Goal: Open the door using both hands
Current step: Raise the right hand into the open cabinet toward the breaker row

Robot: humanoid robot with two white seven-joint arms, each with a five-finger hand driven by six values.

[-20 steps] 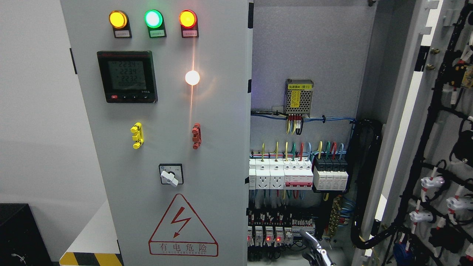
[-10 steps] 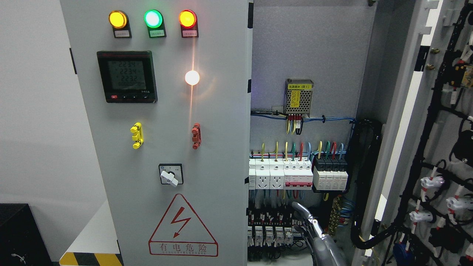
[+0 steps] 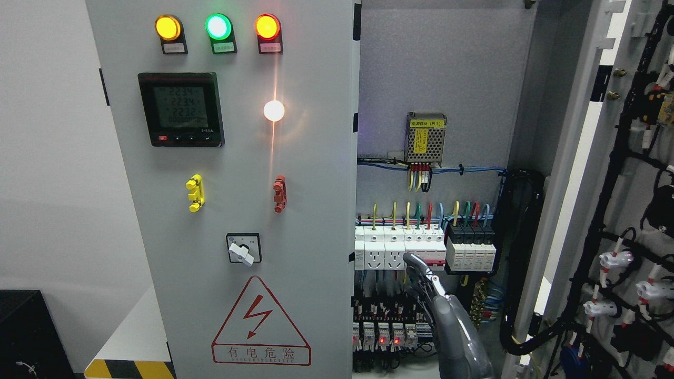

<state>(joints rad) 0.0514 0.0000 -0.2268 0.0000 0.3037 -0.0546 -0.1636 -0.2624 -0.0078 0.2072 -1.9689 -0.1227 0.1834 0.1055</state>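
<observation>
Right hand (image 3: 429,295) apparently open, inside grey cabinet (image 3: 442,79)

robot hand (image 3: 429,292) arm cut off below

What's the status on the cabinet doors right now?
Right robot hand raised inside cabinet, fingers relaxed, holding nothing. Left robot hand out of view. Right door swung open; left door shut. Breaker row close behind hand.

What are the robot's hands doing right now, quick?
Right hand: open, fingers stretched upward, holding nothing.
Left hand: not in the picture.
</observation>
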